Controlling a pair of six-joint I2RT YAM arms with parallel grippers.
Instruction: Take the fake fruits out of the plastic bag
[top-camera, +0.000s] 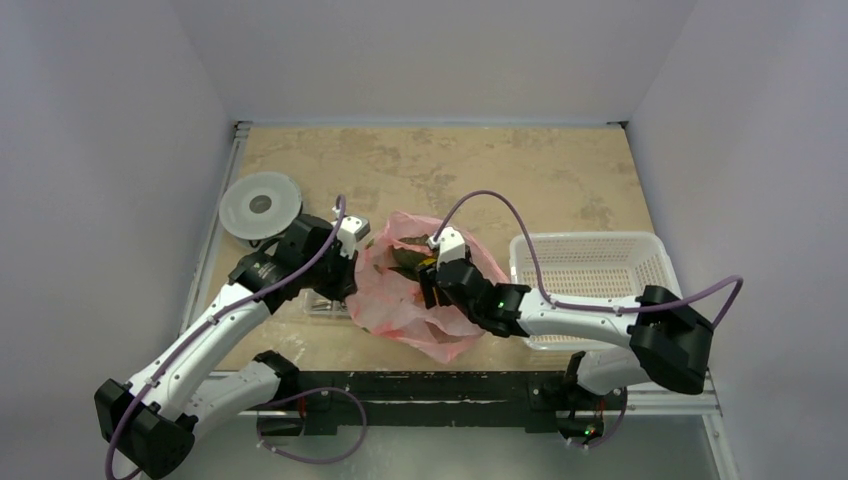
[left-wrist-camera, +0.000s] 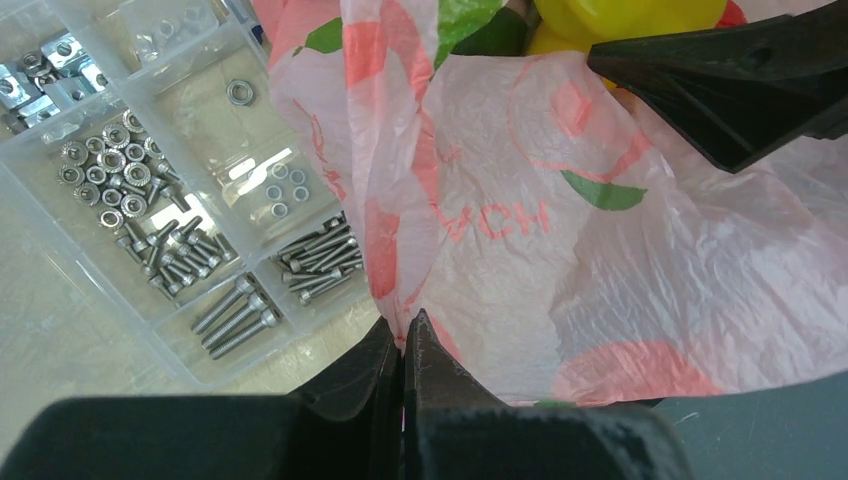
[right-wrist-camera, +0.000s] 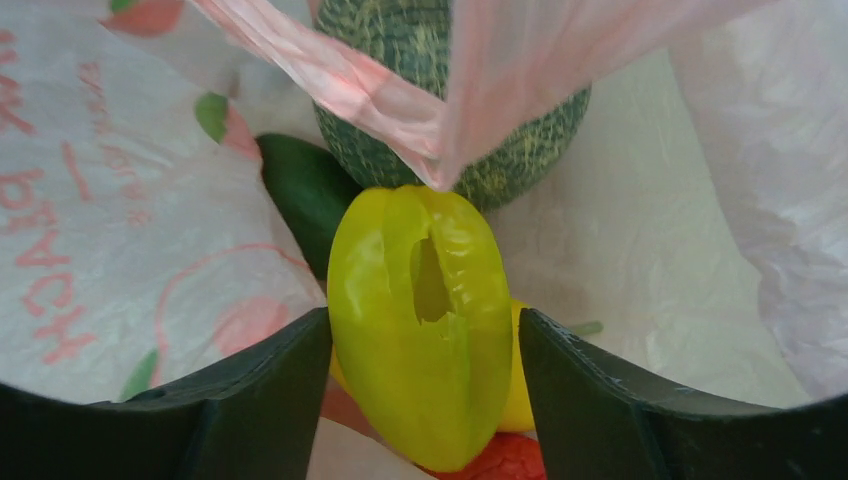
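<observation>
The pink plastic bag (top-camera: 410, 310) lies mid-table, its mouth open. My left gripper (top-camera: 353, 272) is shut on a fold of the bag's edge (left-wrist-camera: 405, 330) and holds it up. My right gripper (top-camera: 428, 288) reaches inside the bag. In the right wrist view its fingers (right-wrist-camera: 270, 390) are open on both sides of a ridged yellow-green fruit (right-wrist-camera: 425, 330). Behind it lie a dark green oval fruit (right-wrist-camera: 305, 190), a netted green melon (right-wrist-camera: 450, 90), another yellow fruit (right-wrist-camera: 518, 400) and a red piece (right-wrist-camera: 500, 462). A pink handle strip (right-wrist-camera: 340, 70) hangs across the melon.
A clear box of screws and nuts (left-wrist-camera: 150, 180) sits left of the bag, partly under my left arm (top-camera: 325, 305). A white perforated basket (top-camera: 590, 265) stands right of the bag. A round clear lid (top-camera: 260, 205) lies at the back left.
</observation>
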